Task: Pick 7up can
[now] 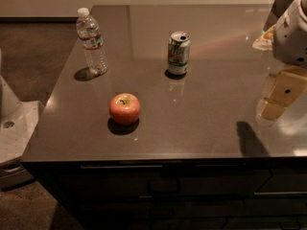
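The 7up can (178, 53) stands upright near the middle of the dark countertop (201, 123); it has a silver top and a green and white label with a red mark. My gripper (279, 98), pale yellow below the white arm (292, 32), hangs over the right side of the counter. It is well to the right of the can, a little nearer the front edge, and apart from it. Nothing shows in its grasp.
A clear water bottle (91, 41) with a white cap stands at the back left. A red apple (124, 108) lies in front of the can, to its left. Some items (264, 41) sit at the far right edge. Drawers (163, 188) run below the front edge.
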You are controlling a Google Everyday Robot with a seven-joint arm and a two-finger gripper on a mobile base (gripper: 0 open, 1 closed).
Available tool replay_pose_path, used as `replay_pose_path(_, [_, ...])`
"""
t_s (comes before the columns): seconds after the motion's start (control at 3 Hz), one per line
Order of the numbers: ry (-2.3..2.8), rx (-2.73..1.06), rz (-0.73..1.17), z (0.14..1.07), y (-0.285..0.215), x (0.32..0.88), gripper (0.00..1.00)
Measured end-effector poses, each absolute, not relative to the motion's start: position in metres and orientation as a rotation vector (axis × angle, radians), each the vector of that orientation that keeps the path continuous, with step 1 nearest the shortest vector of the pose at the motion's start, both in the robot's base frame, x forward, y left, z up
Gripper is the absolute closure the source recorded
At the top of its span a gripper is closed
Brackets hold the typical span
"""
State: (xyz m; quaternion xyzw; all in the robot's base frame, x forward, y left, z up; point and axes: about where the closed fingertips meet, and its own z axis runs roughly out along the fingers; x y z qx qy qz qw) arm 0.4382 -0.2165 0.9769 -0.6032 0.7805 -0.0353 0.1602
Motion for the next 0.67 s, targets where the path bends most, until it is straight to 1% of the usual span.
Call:
replay_pose_path(0.33, [2.23,-1.723,-0.101,0.977,-0.216,0.438,0.0])
replay_pose_path(0.67, [2.235,-1.703,-0.123,0.981,-0.211,0.453,0.0])
